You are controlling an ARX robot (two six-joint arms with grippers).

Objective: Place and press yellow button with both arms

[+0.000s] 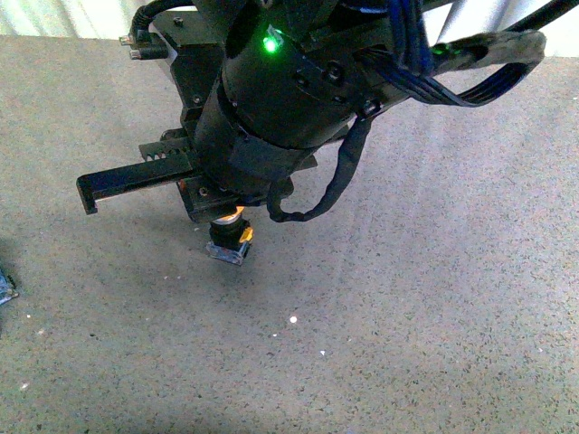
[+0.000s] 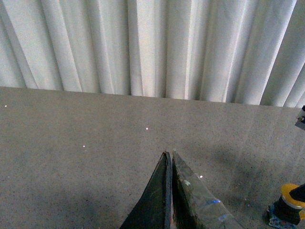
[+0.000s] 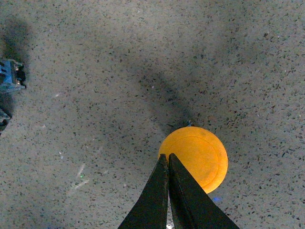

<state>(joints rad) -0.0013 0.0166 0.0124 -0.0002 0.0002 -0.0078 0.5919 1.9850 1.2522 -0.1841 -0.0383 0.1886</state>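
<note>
The yellow button (image 1: 229,242) stands upright on the grey speckled table, its clear base down and only a sliver of its cap visible under my right arm (image 1: 271,90). From above in the right wrist view its round yellow-orange cap (image 3: 198,155) is seen, with my right gripper (image 3: 167,156) shut and empty, its tips over the cap's edge. Whether the tips touch the cap cannot be told. My left gripper (image 2: 169,153) is shut on nothing, low over bare table. The button (image 2: 288,207) sits off to its side, well apart.
A white pleated curtain (image 2: 152,47) hangs behind the table's far edge. A small blue-grey object (image 3: 10,76) lies on the table some way from the button, also at the front view's edge (image 1: 4,287). A black cable loop (image 1: 330,194) hangs from the right arm.
</note>
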